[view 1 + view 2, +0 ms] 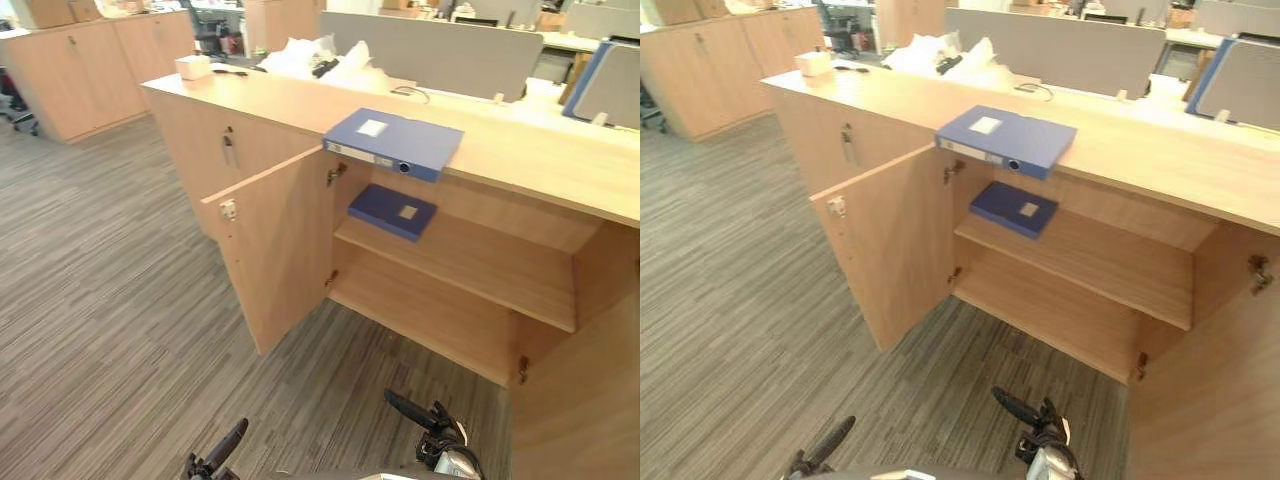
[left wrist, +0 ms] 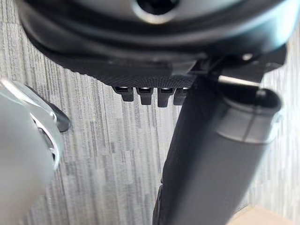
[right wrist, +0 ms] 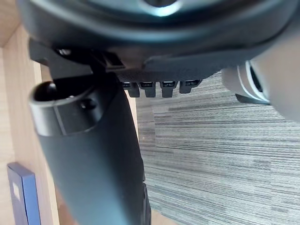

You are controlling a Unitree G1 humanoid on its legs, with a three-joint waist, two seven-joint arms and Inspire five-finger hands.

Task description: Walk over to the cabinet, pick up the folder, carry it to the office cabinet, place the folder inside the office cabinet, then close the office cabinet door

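Observation:
A blue box folder (image 1: 392, 142) lies flat on top of the low wooden office cabinet (image 1: 250, 105), its front edge overhanging the open compartment. A second, darker blue folder (image 1: 392, 210) rests on the upper shelf (image 1: 480, 265) inside. Both cabinet doors stand open: the left door (image 1: 275, 245) swings out toward me and the right door (image 1: 590, 400) is at the lower right. My left hand (image 1: 225, 448) and right hand (image 1: 415, 412) hang low over the carpet, well short of the cabinet, fingers relaxed and holding nothing. The right wrist view catches a blue folder (image 3: 21, 197) past the hand (image 3: 93, 154).
A small white box (image 1: 192, 67) and a heap of white bags (image 1: 320, 60) sit on the cabinet top's far left end. Grey desk partitions (image 1: 430, 50) stand behind. More wooden cabinets (image 1: 80, 70) line the far left wall. Striped carpet (image 1: 120, 300) spreads before the cabinet.

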